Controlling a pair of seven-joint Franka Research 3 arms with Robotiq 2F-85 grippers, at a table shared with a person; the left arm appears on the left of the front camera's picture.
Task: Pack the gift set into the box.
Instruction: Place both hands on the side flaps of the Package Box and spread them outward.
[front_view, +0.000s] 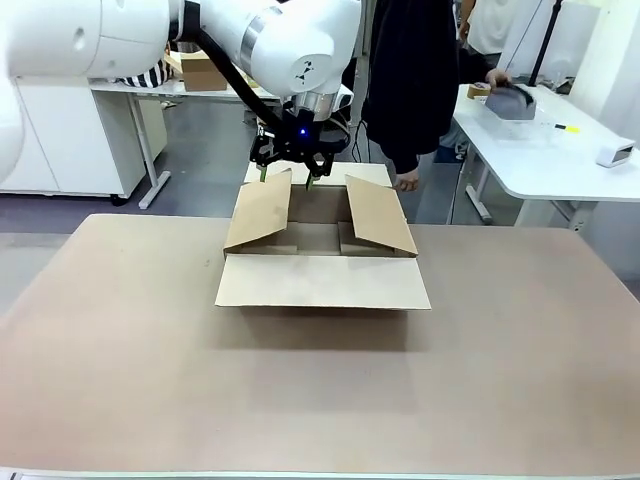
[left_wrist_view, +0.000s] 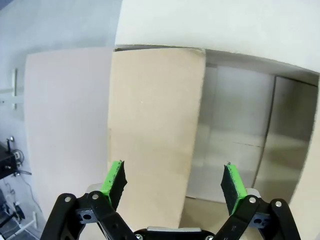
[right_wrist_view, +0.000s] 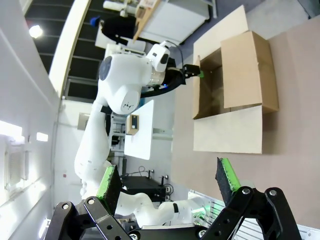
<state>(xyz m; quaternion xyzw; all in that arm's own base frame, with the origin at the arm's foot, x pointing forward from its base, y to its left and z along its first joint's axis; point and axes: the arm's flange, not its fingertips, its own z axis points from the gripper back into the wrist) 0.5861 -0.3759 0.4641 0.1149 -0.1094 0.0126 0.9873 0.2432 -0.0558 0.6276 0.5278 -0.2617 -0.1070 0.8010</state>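
Observation:
The box (front_view: 320, 283) stands open at the table's far middle, its side flaps tilted up and its front flap lying flat. My left gripper (front_view: 287, 178) hangs open just above the box's far left rim. In the left wrist view this gripper (left_wrist_view: 173, 185) is open over a raised flap (left_wrist_view: 150, 125), and the bare floor of the box (left_wrist_view: 235, 145) shows beyond it. My right gripper (right_wrist_view: 166, 180) is open with nothing in it, far from the box (right_wrist_view: 235, 75). The gift set is out of view.
A person in dark clothes (front_view: 415, 80) stands at the far side, one hand (front_view: 405, 183) near the box's far right corner. A white table (front_view: 560, 150) stands at the back right. A small brown carton (front_view: 200, 72) sits on a table at the back left.

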